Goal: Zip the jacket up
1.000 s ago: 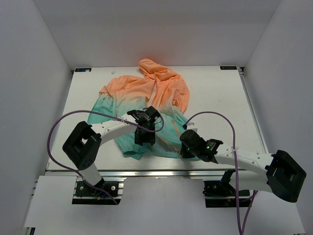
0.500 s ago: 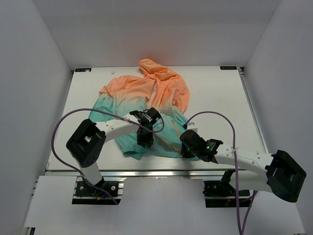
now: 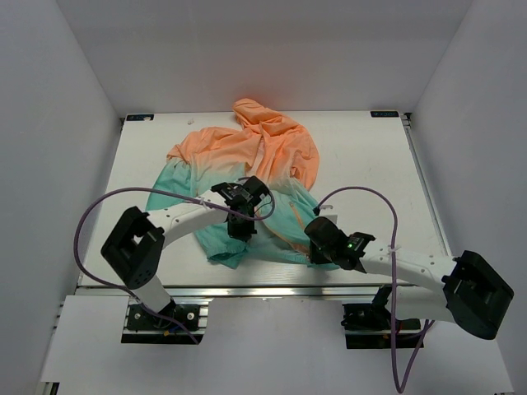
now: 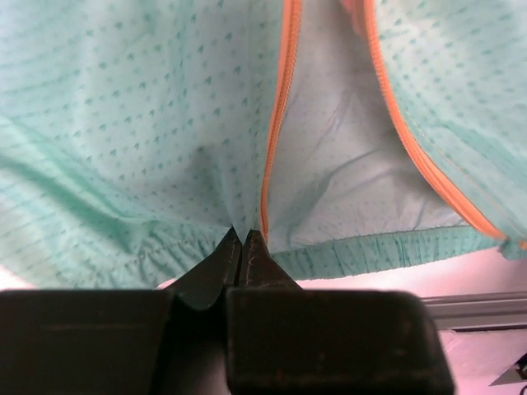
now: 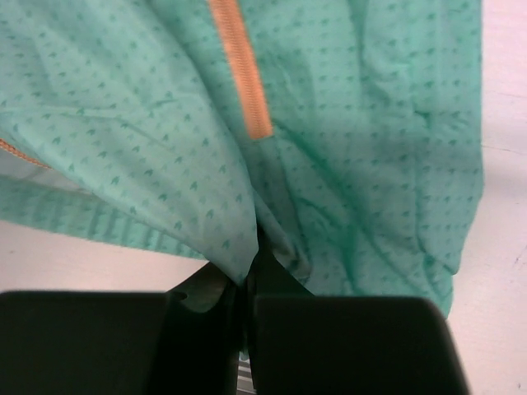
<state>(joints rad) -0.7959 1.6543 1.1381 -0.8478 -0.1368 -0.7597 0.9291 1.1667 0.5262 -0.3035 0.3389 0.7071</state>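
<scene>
The jacket [image 3: 255, 156] lies flat on the table, peach-orange at the hood and shoulders, teal at the hem, and its front is unzipped. In the left wrist view two orange zipper tapes [image 4: 278, 123] spread apart toward the hem, with pale lining between them. My left gripper [image 4: 244, 237] is shut on the teal hem at the foot of the left tape. My right gripper [image 5: 249, 276] is shut on a fold of teal fabric just below the end of an orange zipper strip [image 5: 237, 66]. From above, the left gripper [image 3: 239, 229] and right gripper [image 3: 316, 247] both sit at the jacket's near hem.
The white table [image 3: 370, 164] is enclosed by white walls on three sides. Its metal front rail [image 3: 272, 290] runs just below the hem. Purple cables [image 3: 362, 191] loop over both arms above the table.
The left gripper's jaws have closed onto the hem beside the zipper. The right gripper has shifted slightly to the right, still gripping the fabric.
</scene>
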